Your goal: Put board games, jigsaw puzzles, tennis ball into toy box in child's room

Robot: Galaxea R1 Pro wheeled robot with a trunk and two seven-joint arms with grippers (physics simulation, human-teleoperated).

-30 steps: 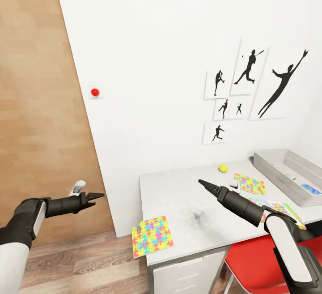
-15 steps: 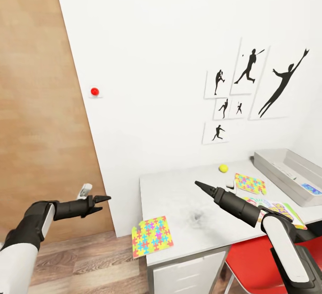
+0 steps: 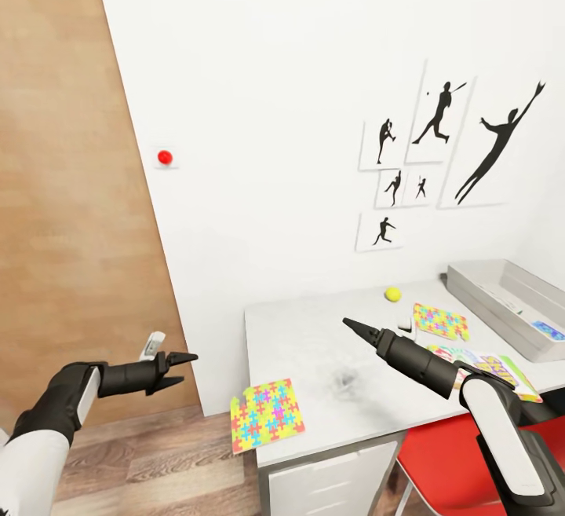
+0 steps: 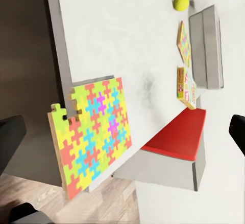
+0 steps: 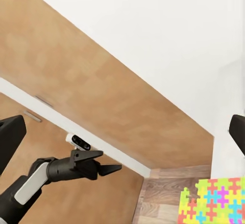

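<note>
A two-armed robot faces the white worktop (image 3: 314,335) in a child's room, both arms raised in the air and holding nothing. The left hand (image 3: 182,365) hangs beside the worktop's near corner over the wood floor (image 3: 157,461), its fingers spread open. The right hand (image 3: 353,327) hovers above the bare middle of the worktop, fingers spread open. One jigsaw puzzle (image 3: 267,414) juts over the worktop's front corner edge; a second puzzle (image 3: 441,321) lies flat farther back, near the tennis ball (image 3: 392,294) by the wall. A green-edged board game (image 3: 490,365) lies at the front, partly behind the right arm. The grey toy box (image 3: 502,296) sits at the far end, with something blue (image 3: 547,331) inside. A red chair (image 3: 447,461) stands below.
</note>
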